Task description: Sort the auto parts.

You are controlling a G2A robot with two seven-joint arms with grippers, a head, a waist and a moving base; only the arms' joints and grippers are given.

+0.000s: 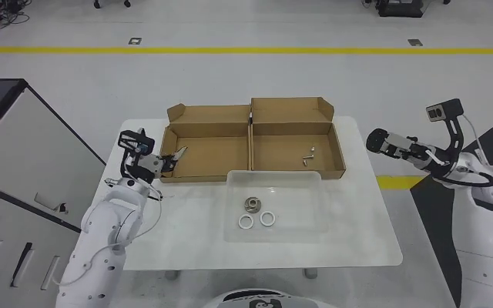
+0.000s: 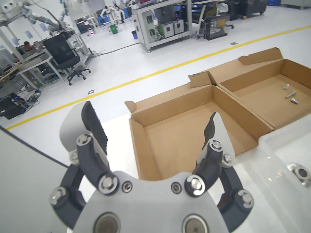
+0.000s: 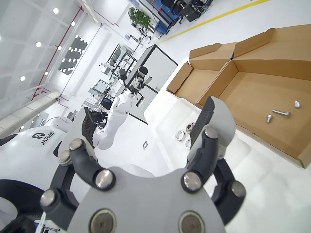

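Silver metal bolts (image 1: 308, 158) are sorted into one brown cardboard box (image 1: 277, 154); two white rings (image 1: 241, 222) and a grey metal hub (image 1: 251, 204) are left in the clear plastic tray (image 1: 308, 231). Left gripper (image 2: 150, 112) and right gripper (image 3: 148, 107) are held wide, empty; a tray pick is judged next.

Top looks down, both wrists share boxes (image 2: 170, 141)

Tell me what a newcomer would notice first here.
Two open cardboard boxes sit side by side on the table; the right box holds small bolts. In front, a clear tray holds two white rings and a dark metal part. The left gripper and right gripper hang open at either side.
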